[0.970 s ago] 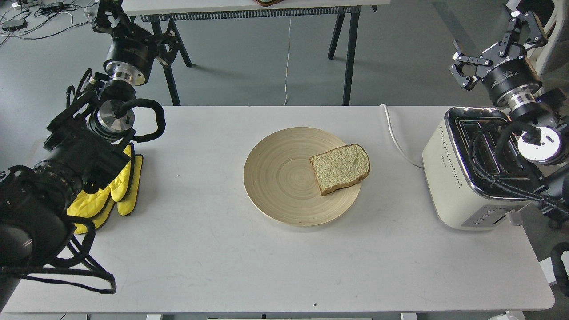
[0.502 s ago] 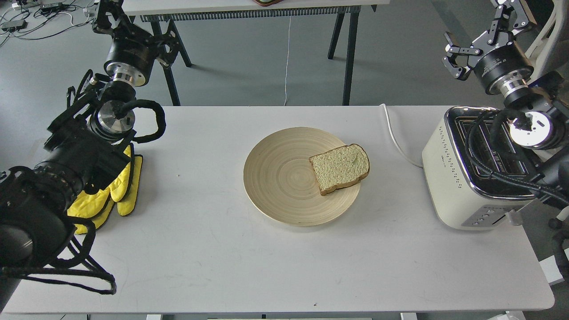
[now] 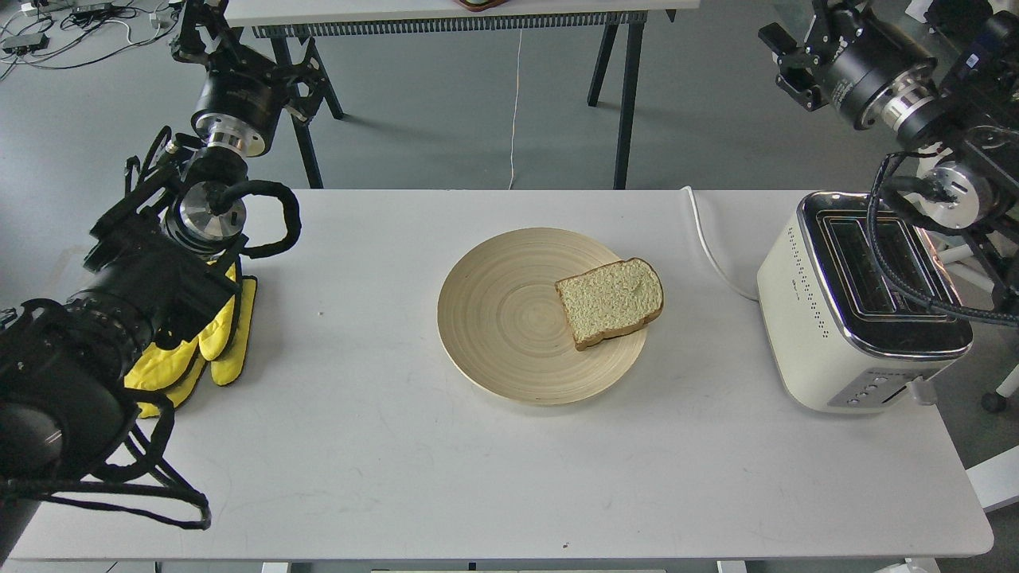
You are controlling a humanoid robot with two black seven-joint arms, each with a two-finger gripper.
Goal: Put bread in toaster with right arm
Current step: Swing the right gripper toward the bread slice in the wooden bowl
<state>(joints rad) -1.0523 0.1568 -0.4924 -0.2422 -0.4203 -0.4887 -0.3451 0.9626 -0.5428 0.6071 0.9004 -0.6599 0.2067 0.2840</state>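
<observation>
At the top right corner of the view, raised well above the worktop (image 3: 398,446), the right gripper (image 3: 796,48) is partly cut off by the frame edge and seen dark and end-on, so I cannot tell whether its fingers are spread or closed; it holds nothing that shows. Below it and toward the robot stands the toaster (image 3: 828,318), its two slots uncovered, with a black cable of the right arm (image 3: 947,191) looping over the chrome top. Down and to the left of the gripper, well apart, the bread (image 3: 611,301) lies flat on the right rim of the wooden plate (image 3: 493,318). Bare worktop lies between plate and toaster, crossed only by the white cord (image 3: 708,247). Far across, the left gripper (image 3: 195,24) is likewise hard to make out, its arm above yellow gloves (image 3: 211,350).
</observation>
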